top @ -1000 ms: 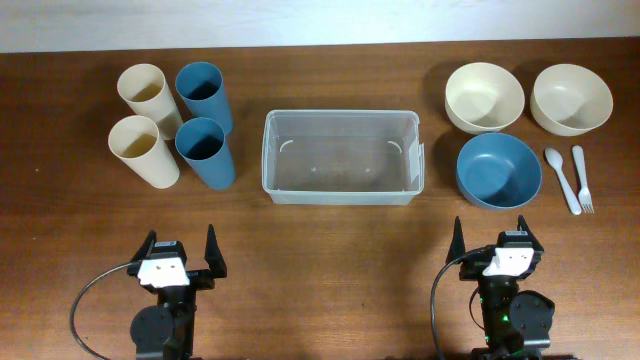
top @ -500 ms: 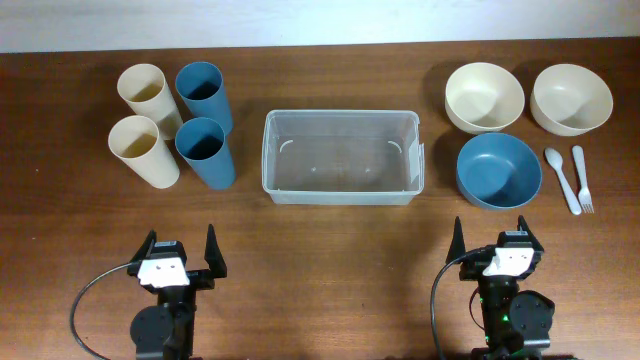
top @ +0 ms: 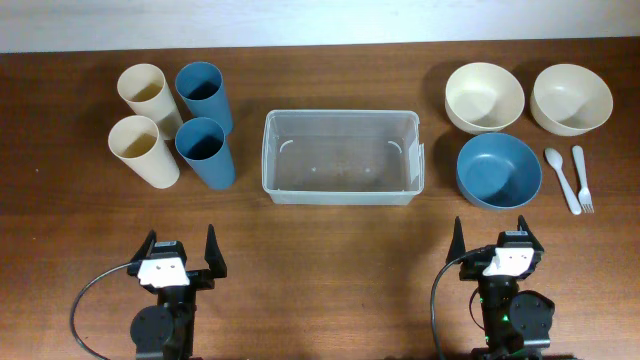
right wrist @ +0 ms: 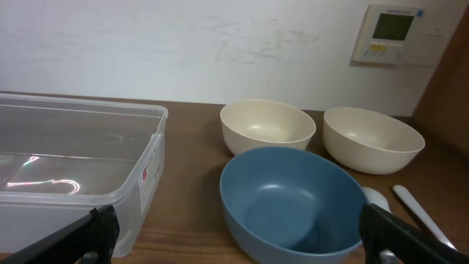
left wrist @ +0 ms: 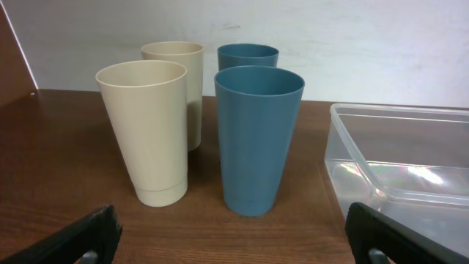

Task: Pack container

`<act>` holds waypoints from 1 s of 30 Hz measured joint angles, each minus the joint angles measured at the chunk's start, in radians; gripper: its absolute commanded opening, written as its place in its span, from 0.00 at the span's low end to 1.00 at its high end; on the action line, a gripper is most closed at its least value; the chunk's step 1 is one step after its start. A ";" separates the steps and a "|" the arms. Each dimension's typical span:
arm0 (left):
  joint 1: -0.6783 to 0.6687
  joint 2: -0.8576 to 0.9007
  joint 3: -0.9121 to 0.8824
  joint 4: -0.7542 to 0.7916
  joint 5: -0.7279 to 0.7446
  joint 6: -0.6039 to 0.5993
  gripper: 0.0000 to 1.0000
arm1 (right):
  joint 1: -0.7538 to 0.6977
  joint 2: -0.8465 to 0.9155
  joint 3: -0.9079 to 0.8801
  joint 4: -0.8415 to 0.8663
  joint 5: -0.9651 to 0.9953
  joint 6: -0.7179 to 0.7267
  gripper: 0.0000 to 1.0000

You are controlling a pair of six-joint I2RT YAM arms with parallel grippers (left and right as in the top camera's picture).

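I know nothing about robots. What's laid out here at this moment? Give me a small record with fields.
Container: clear plastic bin, centre, empty
Cups: two cream cups and two blue cups, upright, left of the bin
Bowls: two cream bowls and one blue bowl, right of the bin
Cutlery: spoon and fork, far right
Left gripper: open, holding nothing, facing the cups
Right gripper: open, holding nothing, facing the bowls
Packed so far: nothing
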 measured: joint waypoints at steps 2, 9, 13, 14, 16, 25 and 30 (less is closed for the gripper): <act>0.000 0.000 0.000 0.000 0.000 0.000 1.00 | 0.000 0.000 0.000 0.000 0.000 0.000 0.99; 0.000 0.000 0.000 0.000 0.000 0.000 1.00 | 0.000 0.000 0.000 -0.001 -0.032 0.026 0.99; 0.000 0.000 0.000 0.000 0.000 0.000 1.00 | -0.001 0.000 0.000 0.006 -0.146 0.185 0.99; 0.000 0.000 0.000 0.000 0.000 0.000 1.00 | -0.001 0.000 0.000 0.009 -0.169 0.232 0.99; 0.000 0.000 0.000 0.000 0.000 0.000 1.00 | -0.001 0.000 0.000 0.011 -0.209 0.324 0.99; 0.000 0.000 0.000 0.000 0.000 0.000 1.00 | -0.001 0.000 0.000 0.033 -0.311 0.514 0.99; 0.000 0.000 0.000 0.000 0.000 0.000 1.00 | -0.001 0.000 0.037 0.006 -0.318 0.561 0.99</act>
